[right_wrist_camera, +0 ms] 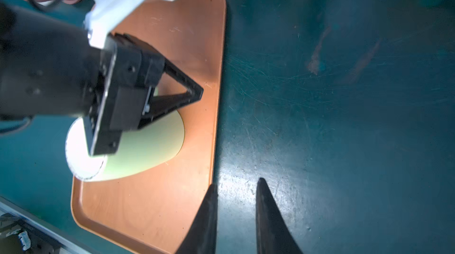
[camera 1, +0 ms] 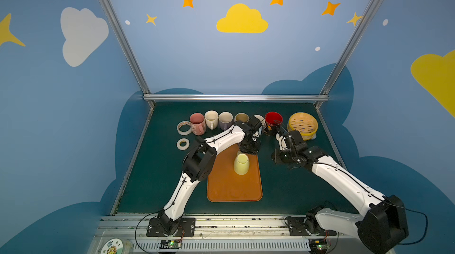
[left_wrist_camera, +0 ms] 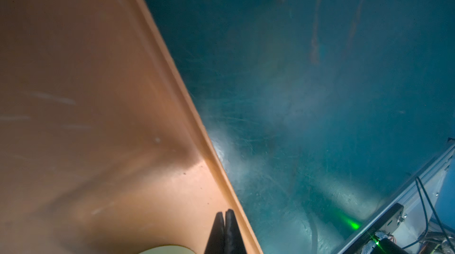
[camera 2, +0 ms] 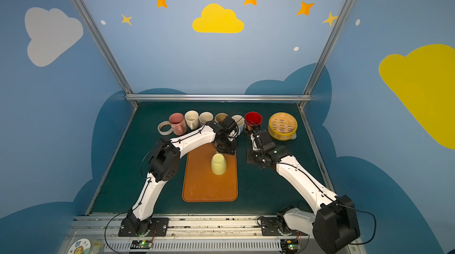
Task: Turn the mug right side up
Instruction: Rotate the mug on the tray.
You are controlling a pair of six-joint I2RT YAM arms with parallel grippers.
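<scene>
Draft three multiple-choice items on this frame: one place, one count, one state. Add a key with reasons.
1. Where is the mug relative to the tray?
A. beside it
B. lifted above it
C. standing on it

2. How many tape rolls are out?
A. one
B. two
C. four

3. What state is the left pincer in?
A. shut, tips touching
B. wide open
C. clamped round the mug's body

Key:
1 C: both top views show it standing on the tray's floor.
2 B: two pale rings show in the top left view.
3 A: the left wrist view shows the tips pressed together with nothing between them.
</scene>
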